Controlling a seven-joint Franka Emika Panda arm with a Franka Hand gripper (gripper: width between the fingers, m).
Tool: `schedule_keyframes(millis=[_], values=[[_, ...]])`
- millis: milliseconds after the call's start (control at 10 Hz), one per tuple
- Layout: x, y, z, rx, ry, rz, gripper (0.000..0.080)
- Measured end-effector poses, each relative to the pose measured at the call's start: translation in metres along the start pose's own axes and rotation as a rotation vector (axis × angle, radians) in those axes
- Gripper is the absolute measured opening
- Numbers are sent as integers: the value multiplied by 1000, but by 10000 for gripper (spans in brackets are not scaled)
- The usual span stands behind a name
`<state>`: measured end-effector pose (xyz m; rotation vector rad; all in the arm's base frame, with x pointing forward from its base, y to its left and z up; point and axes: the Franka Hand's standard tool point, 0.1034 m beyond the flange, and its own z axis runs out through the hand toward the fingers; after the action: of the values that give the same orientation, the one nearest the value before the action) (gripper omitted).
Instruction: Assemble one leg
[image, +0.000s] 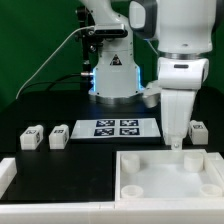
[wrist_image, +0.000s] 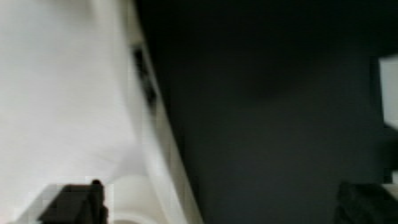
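Three small white legs with black-and-white markers lie on the black table: two at the exterior view's left and one at the right. My gripper hangs just above the far rim of the large white tray-like part, to the left of the right-hand leg and not touching it. In the wrist view my gripper is open and empty, its dark fingertips wide apart, with the tray's white rim running under one side. A white patch at the picture's edge may be that leg.
The marker board lies between the left legs and my gripper. The arm's base with a lit blue ring stands behind it. Another white part shows at the exterior view's lower left edge.
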<state>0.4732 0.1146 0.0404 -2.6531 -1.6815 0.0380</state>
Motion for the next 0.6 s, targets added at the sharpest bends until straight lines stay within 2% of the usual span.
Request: schedule_keyframes(millis=[300,600], values=[[23,-18,-6,5,12,407,649],[29,-22,-7,37,25,719,649]])
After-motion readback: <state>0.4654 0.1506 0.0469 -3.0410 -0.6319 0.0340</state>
